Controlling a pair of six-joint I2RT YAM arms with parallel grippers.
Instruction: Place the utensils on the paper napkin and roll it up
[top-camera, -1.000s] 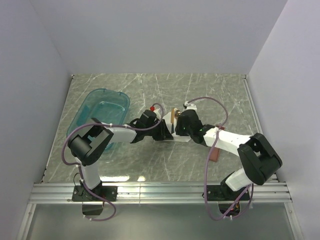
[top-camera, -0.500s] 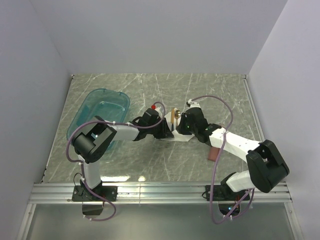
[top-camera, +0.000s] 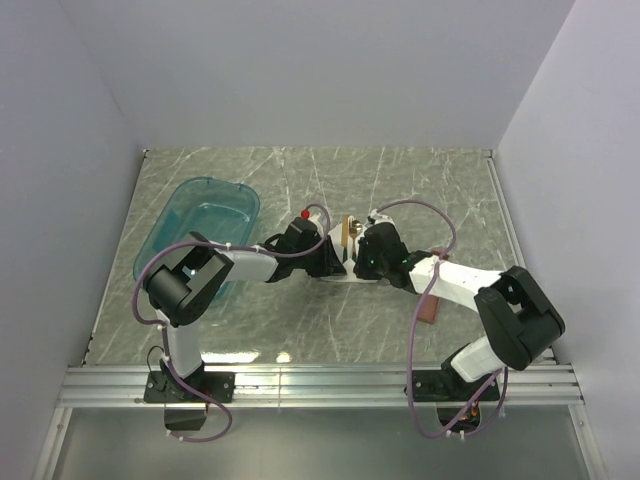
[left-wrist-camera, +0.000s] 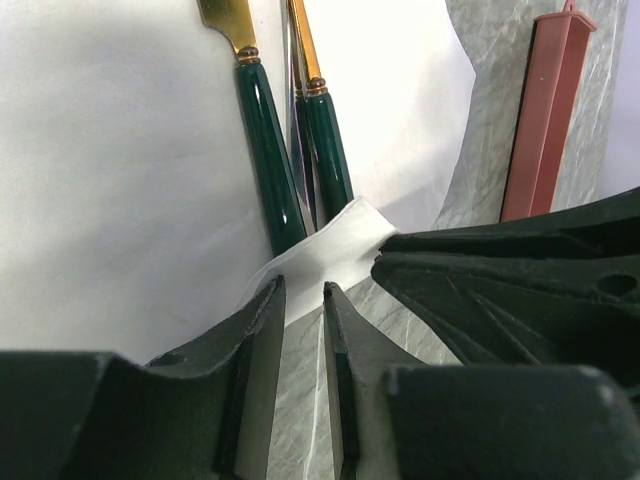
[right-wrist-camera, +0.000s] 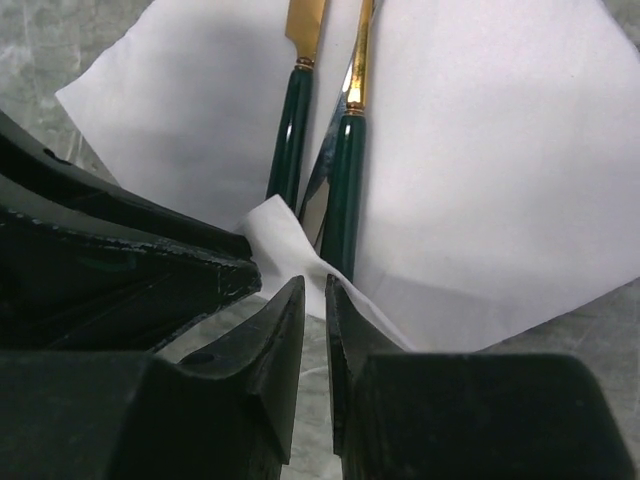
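Observation:
The white paper napkin (left-wrist-camera: 120, 150) lies flat on the marble table, with the utensils (left-wrist-camera: 265, 150) on it: dark green handles side by side, gold necks and blades pointing away. The near corner of the napkin is folded up over the handle ends. My left gripper (left-wrist-camera: 303, 290) has its jaws a narrow gap apart, and the folded corner is at its tips. My right gripper (right-wrist-camera: 314, 285) stands the same way at that corner from the other side, over the napkin (right-wrist-camera: 480, 180) and utensils (right-wrist-camera: 345, 180). In the top view both grippers (top-camera: 335, 262) (top-camera: 358, 262) meet over the napkin (top-camera: 342, 279).
A long reddish-brown tray (top-camera: 430, 308) lies right of the napkin, partly under the right arm; it also shows in the left wrist view (left-wrist-camera: 545, 110). A translucent teal tub (top-camera: 195, 235) stands at the left. White walls enclose the table.
The right arm swung out to the right and came back, and its gripper stayed at the napkin corner. The left gripper shifted slightly right and has held there.

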